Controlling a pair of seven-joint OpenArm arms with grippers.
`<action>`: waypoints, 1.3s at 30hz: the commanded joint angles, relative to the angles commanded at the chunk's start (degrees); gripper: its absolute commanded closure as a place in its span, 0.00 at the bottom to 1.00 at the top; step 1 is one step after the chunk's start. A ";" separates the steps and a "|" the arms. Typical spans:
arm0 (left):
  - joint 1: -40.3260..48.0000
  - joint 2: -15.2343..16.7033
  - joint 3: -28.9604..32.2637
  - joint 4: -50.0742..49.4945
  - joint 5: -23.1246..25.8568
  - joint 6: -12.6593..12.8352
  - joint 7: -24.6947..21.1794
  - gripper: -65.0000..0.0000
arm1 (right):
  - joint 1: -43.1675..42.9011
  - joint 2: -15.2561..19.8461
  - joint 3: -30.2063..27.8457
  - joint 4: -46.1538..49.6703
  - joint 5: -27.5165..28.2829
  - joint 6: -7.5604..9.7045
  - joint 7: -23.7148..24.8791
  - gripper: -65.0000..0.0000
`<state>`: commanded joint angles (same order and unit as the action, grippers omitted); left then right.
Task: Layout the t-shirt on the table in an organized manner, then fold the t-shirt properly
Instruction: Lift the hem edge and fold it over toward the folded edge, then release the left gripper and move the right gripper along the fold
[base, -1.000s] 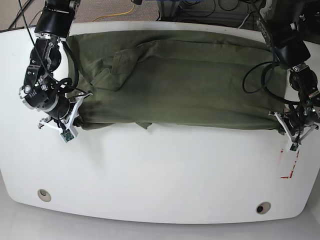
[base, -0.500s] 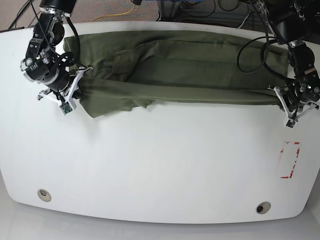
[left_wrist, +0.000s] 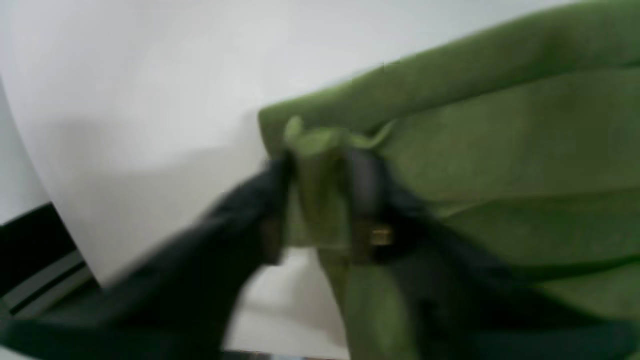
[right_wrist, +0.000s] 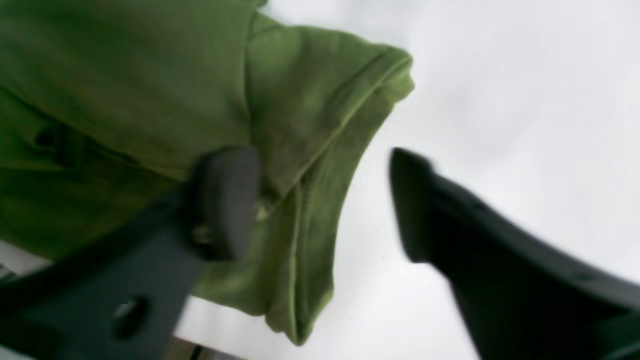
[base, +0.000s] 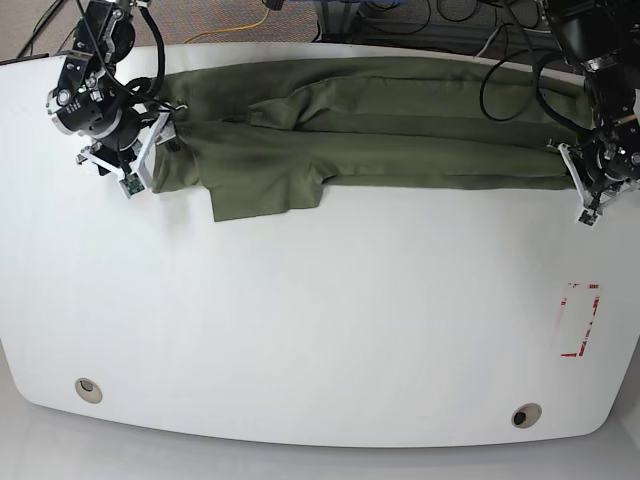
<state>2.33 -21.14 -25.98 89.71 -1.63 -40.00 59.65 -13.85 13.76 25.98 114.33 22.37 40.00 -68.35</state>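
Two black arms, chunky cylindrical joint housings, glossy finish. Right arm (base: 88, 75) at 10 o'clock in base view, left arm (base: 600, 70) at 2 o'clock. Black cables looped loosely off both, clearest beside the left arm (base: 515, 75). Silver ring on the right wrist housing, small pale markings on it, unreadable. White open-frame bracket at each wrist; small green board (base: 133, 186) at the tip of the right one. Right gripper (right_wrist: 325, 205): matte dark-grey fingers (right_wrist: 227, 200), blunt rounded tips, flat inner pads, round hole in the finger base. Left gripper (left_wrist: 320, 200): same dark fingers (left_wrist: 367, 185), brass-coloured screw by a pad. Both wrist views blurred.
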 joint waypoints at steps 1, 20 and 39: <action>0.18 -0.35 0.00 0.09 0.00 0.00 0.00 0.50 | 0.26 0.09 0.00 0.00 -0.09 0.00 0.00 0.18; -2.64 -2.55 0.18 5.01 -0.09 0.00 0.00 0.44 | 19.52 -6.33 -0.35 -18.73 0.00 0.00 0.26 0.17; -5.27 -2.37 0.18 5.54 -0.09 0.00 -0.09 0.45 | 21.19 -8.00 -5.01 -30.42 0.26 0.00 3.08 0.25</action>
<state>-2.95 -23.52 -25.80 95.25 -1.71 -40.00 59.56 7.34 5.76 20.97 83.91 22.64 40.00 -65.27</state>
